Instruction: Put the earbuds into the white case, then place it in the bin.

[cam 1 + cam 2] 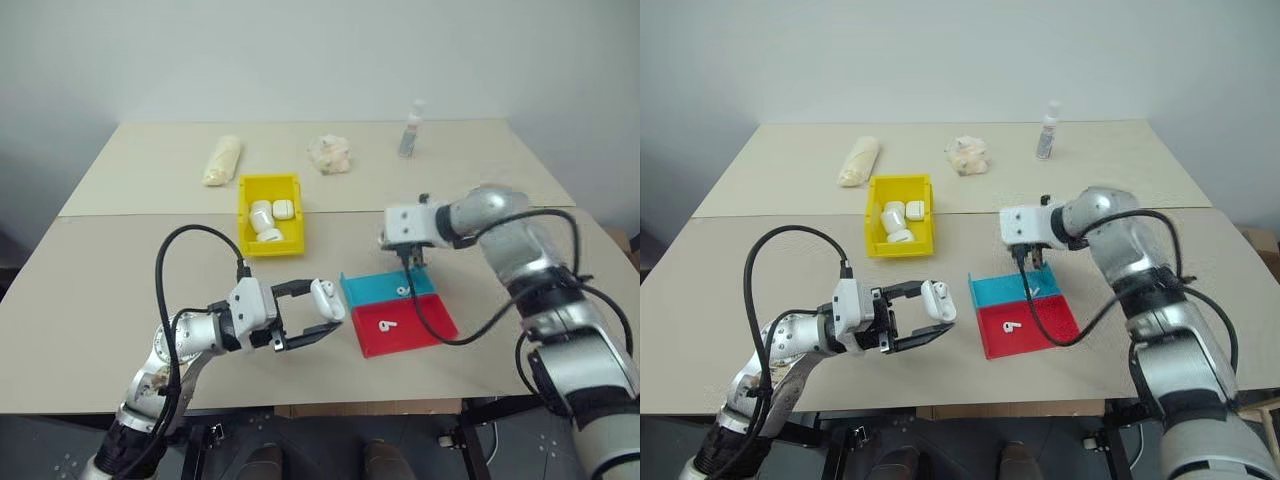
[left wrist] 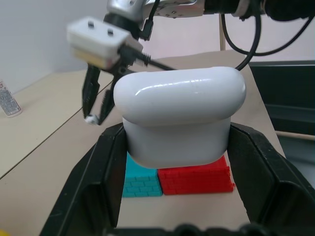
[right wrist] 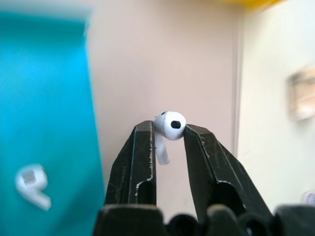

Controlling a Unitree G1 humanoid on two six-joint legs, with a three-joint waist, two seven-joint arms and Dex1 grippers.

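The left gripper (image 1: 322, 318) is clamping a white case (image 1: 326, 299) between its two black fingers, holding it above the table (image 1: 100, 290) to the left of the blue-and-red tray (image 1: 425, 325). In the left wrist view the case (image 2: 179, 115) is sitting upright between the fingers (image 2: 93, 182), its rounded lid looking open, with the tray's brick-patterned edge (image 2: 194, 179) showing beyond it.

The right gripper (image 1: 413, 262) is hanging over the far edge of the tray's blue half. The head views are too coarse to show what it is carrying; the right wrist view is showing its fingertips (image 3: 142, 142) pinched on one earbud (image 3: 169, 129), the stem pointing down between them. The left wrist view also catches this gripper (image 2: 96, 105) with a small white speck at its tips.

A second earbud (image 1: 403, 291) is lying on the blue half, and a third (image 1: 385, 324) is lying on the red half.

The bin (image 1: 245, 235), yellow, is sitting farther back and to the left of the tray, with three white cases (image 1: 268, 215) lying inside it.

At the far side of the table a pale roll (image 1: 222, 160), a crumpled wad (image 1: 331, 154) and a small bottle (image 1: 411, 130) are standing well apart.
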